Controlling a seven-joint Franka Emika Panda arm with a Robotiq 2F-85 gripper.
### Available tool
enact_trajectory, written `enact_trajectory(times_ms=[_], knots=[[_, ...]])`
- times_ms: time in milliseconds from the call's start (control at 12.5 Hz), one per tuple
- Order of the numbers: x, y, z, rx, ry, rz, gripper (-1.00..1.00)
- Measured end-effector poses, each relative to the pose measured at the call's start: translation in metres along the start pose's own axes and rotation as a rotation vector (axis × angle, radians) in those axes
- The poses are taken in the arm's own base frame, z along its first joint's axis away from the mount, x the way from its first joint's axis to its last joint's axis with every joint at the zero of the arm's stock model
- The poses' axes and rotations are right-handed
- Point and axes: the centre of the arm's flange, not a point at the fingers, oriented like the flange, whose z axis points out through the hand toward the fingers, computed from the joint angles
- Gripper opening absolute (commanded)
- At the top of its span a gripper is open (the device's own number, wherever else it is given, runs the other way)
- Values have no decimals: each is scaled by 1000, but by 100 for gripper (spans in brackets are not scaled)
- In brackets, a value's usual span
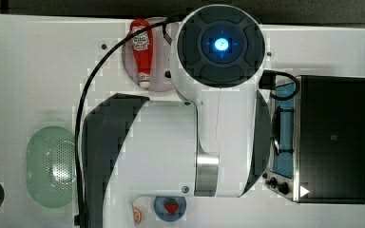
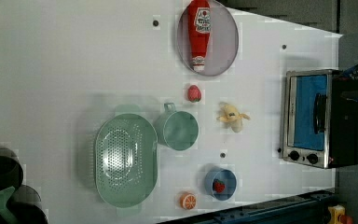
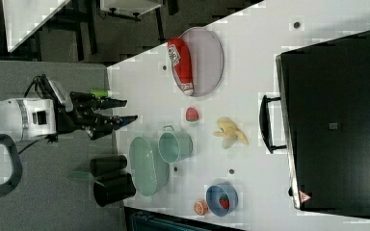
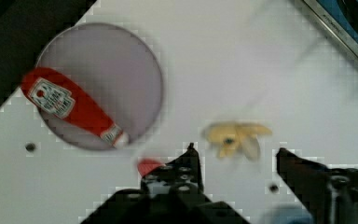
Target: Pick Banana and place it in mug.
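The pale-yellow banana (image 2: 233,117) lies on the white table between the teal mug (image 2: 177,130) and the toaster oven. In the right view the banana (image 3: 230,132) is apart from the upright mug (image 3: 176,146), to the right view's right of it. My gripper (image 3: 124,111) hangs well clear of the table with its fingers spread. In the wrist view the banana (image 4: 235,139) lies far below, just beyond the gap between the two dark fingertips of the gripper (image 4: 237,152). The gripper is open and holds nothing.
A ketchup bottle (image 2: 199,32) lies on a grey plate (image 2: 223,51). A pale-green perforated bowl (image 2: 126,161) sits beside the mug. A loose strawberry (image 2: 194,93), a blue dish (image 2: 228,175) holding another strawberry, an orange slice (image 2: 188,201) and the toaster oven (image 2: 314,116) surround the banana.
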Motion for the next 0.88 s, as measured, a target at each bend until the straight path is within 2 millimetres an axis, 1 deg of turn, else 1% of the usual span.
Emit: enact_trajectory(times_ms=[80, 160, 240, 320, 400, 480, 560, 640, 720, 800, 880], knots=[[-14, 23, 3, -45, -52, 10, 60], [-30, 50, 2, -93, -103, 24, 82], [-42, 71, -6, -96, -122, 36, 99], [-45, 81, -21, -70, -106, 45, 100], [-43, 86, -33, -46, -85, 43, 100], [-40, 87, -37, -20, -61, 30, 100], [-37, 84, -35, 1, -32, 21, 100], [-33, 81, -22, 3, -33, 18, 100], [-30, 77, 2, -4, -33, 8, 100], [-26, 69, 31, -1, -33, -7, 100], [-23, 61, 71, -16, -59, -27, 100]])
